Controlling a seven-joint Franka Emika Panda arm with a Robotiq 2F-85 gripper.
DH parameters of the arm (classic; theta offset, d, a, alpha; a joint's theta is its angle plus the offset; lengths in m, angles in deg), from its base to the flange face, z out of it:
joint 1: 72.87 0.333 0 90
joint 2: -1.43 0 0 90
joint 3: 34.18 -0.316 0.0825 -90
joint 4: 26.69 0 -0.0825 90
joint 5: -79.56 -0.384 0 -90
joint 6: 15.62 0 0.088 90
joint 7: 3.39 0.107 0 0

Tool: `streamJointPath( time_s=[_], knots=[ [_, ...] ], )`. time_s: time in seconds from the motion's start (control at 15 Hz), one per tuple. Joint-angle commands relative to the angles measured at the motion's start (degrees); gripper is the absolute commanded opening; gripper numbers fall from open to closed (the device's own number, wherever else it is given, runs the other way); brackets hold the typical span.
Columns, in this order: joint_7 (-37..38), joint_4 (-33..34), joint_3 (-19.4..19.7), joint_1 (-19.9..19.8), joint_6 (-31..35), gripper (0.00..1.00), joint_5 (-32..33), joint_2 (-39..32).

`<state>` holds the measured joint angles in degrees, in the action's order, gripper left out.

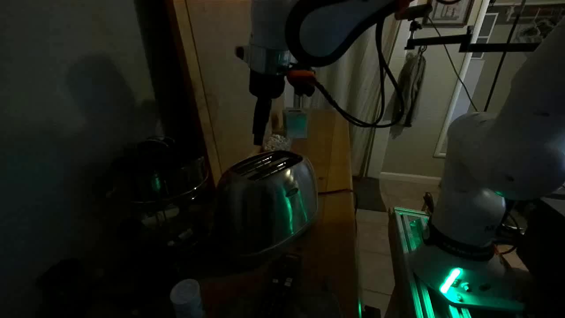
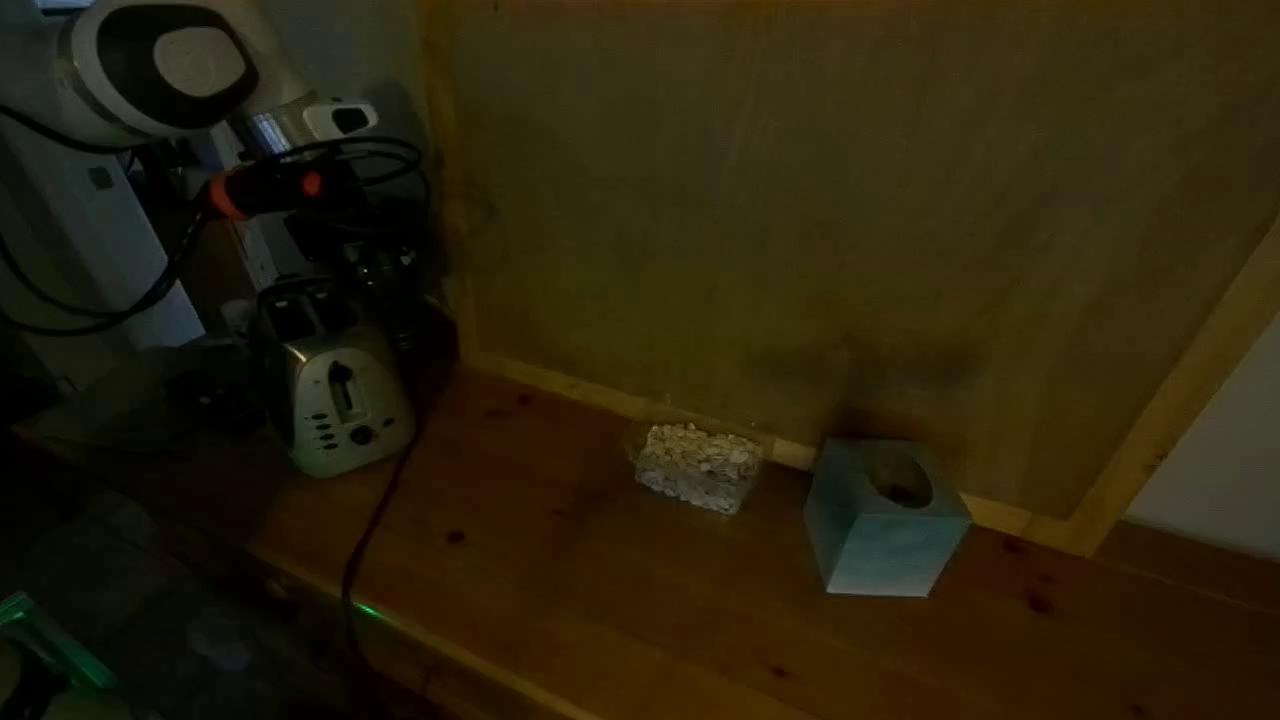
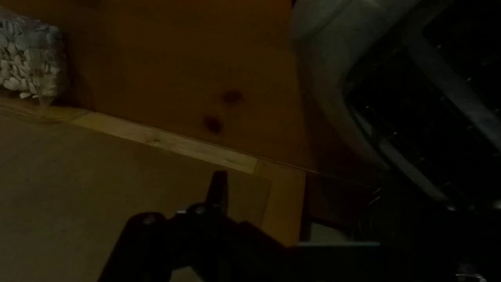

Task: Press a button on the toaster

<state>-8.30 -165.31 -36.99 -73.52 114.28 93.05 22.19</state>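
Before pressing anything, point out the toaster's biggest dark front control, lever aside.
In an exterior view, the round dial, low on the toaster; the oval buttons left of it are smaller.

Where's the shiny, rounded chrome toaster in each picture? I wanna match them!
In an exterior view, the shiny, rounded chrome toaster is a bit below the middle.
In an exterior view, the toaster is left, about halfway down.
In the wrist view, the toaster is at the upper right, cut off.
Shared landmark: the clear plastic packet of pale bits.
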Motion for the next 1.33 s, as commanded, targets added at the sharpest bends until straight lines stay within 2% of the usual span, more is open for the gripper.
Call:
streamJointPath(
  time_s=[0.0, 0.4, 0.8, 1.27],
  knots=[
    [0.1, 0.1, 0.4, 0.4, -0.2, 1.00, 0.1, 0.0],
    [0.1, 0.1, 0.4, 0.4, -0.2, 1.00, 0.1, 0.0],
    [4.7, -8.5, 5.8, -2.5, 10.4, 1.00, -4.1, 6.9],
    [7.1, -14.2, 12.1, -5.4, 8.8, 1.00, -15.9, 10.7]
  ],
)
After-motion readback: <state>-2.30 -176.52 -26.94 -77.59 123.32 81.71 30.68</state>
